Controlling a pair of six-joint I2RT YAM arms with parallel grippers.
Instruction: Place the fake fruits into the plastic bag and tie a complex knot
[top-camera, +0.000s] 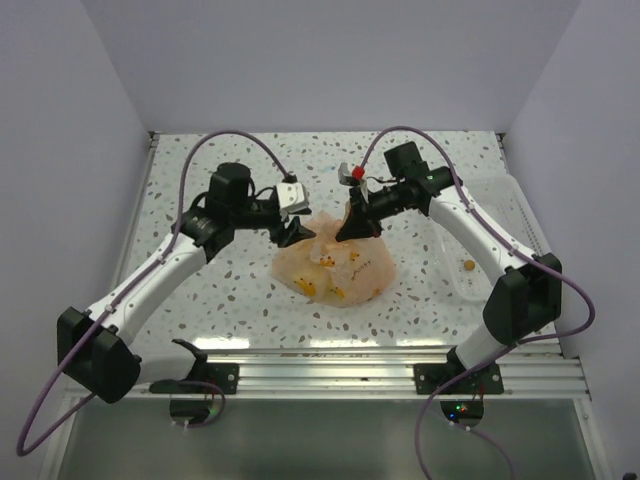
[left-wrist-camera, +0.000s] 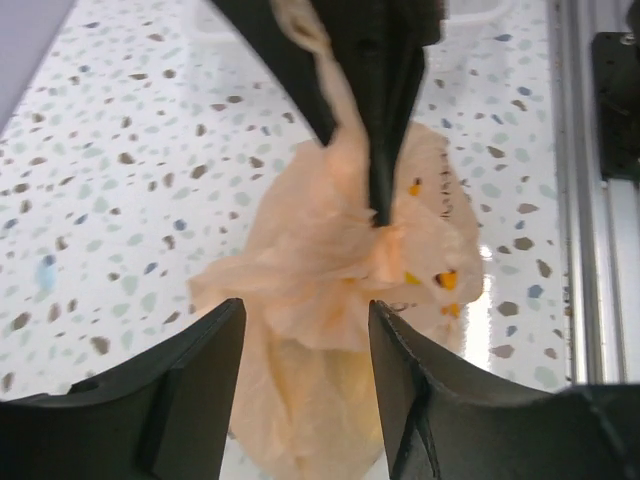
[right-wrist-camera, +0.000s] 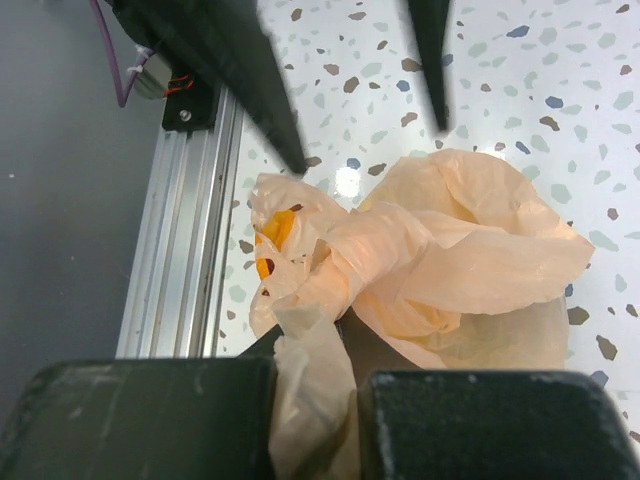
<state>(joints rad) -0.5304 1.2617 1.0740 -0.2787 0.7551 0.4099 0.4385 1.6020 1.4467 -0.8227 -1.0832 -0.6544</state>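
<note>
Speckled table: bag strand, prob. handle, clamped in R pincer.

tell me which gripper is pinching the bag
The right gripper: it is shut on a strip of the bag, while the left gripper is open, holding nothing.

The bench has a white top speckled with grey and brown chips, enclosed by a plain pale back wall, left wall and right wall. An aluminium rail runs along its near edge, with a dark surface beyond it. A small bright glare spot lies on the bench top.
</note>
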